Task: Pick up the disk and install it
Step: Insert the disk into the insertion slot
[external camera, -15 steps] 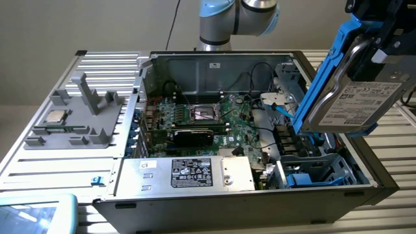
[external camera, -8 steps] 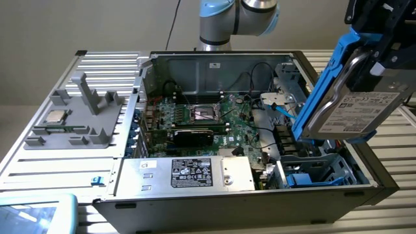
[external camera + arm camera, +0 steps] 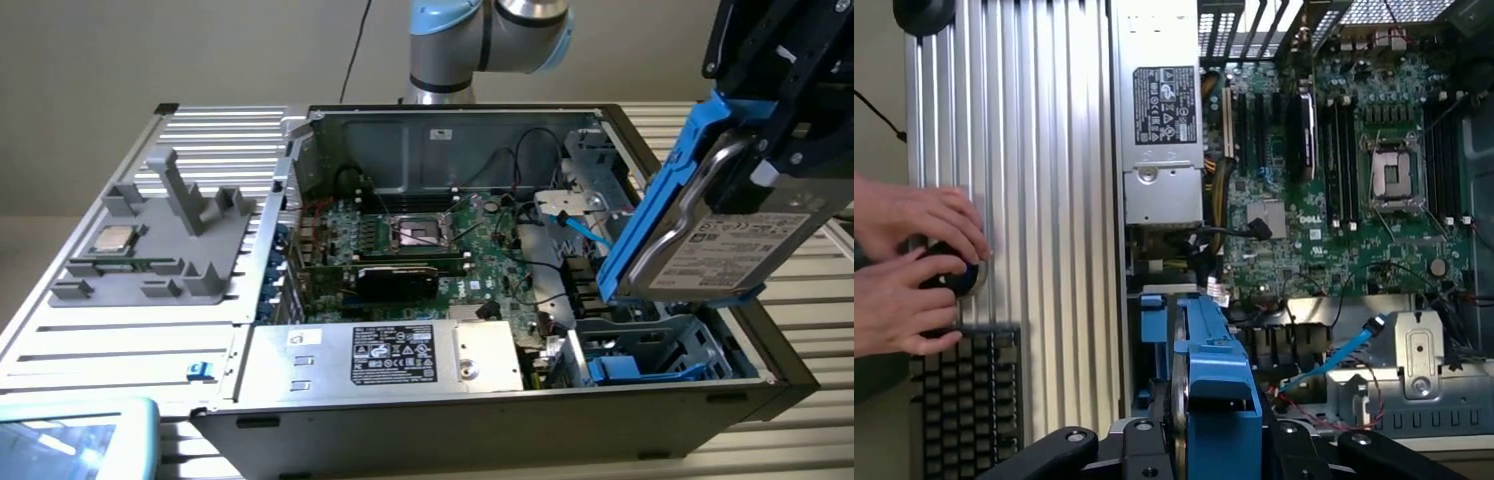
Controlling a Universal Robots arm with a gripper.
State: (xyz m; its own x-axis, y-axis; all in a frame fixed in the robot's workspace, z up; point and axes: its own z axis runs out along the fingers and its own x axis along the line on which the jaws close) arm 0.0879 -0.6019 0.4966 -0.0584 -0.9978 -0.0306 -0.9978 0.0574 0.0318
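Note:
The disk [image 3: 727,240], a silver hard drive with a white label clipped in a bright blue frame, hangs tilted on edge in the air at the exterior view's right. My gripper [image 3: 771,130] is shut on its upper end. It hovers just above the metal drive bay [image 3: 661,345] in the near right corner of the open computer case [image 3: 400,415], apart from it. In the wrist view the blue frame of the disk [image 3: 1216,385] stands edge-on between the black fingers of my gripper [image 3: 1219,452], with the case interior beyond it.
Inside the case lie the green motherboard [image 3: 427,245], a silver power supply box [image 3: 387,355] with a black label and a blue cable [image 3: 587,235]. A grey fixture [image 3: 160,250] holding a processor chip [image 3: 114,238] sits on the slatted table. A person's hands [image 3: 909,270] rest beside a keyboard [image 3: 964,400].

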